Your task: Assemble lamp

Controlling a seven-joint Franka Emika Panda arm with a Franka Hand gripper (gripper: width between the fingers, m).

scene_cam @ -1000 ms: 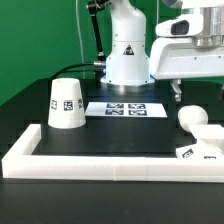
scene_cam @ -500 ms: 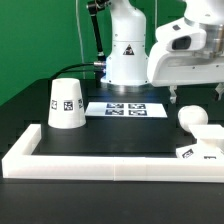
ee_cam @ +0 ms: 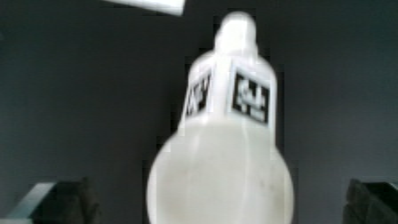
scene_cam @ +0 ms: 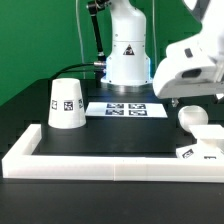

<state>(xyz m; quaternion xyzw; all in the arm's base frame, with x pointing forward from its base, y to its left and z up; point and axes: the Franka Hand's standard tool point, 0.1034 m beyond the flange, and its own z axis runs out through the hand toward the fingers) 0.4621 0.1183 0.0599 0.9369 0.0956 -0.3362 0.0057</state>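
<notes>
The white cone shade [scene_cam: 66,103] stands upright with a tag on its side at the exterior view's left. The ball-shaped bulb [scene_cam: 192,115] lies at the right, and the flat square base [scene_cam: 196,152] with a tag lies just in front of it. My gripper [scene_cam: 185,98] hangs tilted above the bulb without touching it. In the wrist view the bulb [ee_cam: 222,165] fills the middle, blurred, with its tagged neck [ee_cam: 246,90] beyond the round end. My gripper [ee_cam: 214,205] is open, with dark fingers [ee_cam: 50,200] far apart on either side of the bulb.
The marker board [scene_cam: 125,108] lies flat in the middle in front of the robot's white pedestal [scene_cam: 127,55]. A long white bar frame [scene_cam: 100,160] runs along the front and up the left side. A white corner [ee_cam: 151,5] shows at the wrist view's edge.
The gripper has come down and tilted over the bulb at the exterior view's right. The shade, bulb and base have not moved.
</notes>
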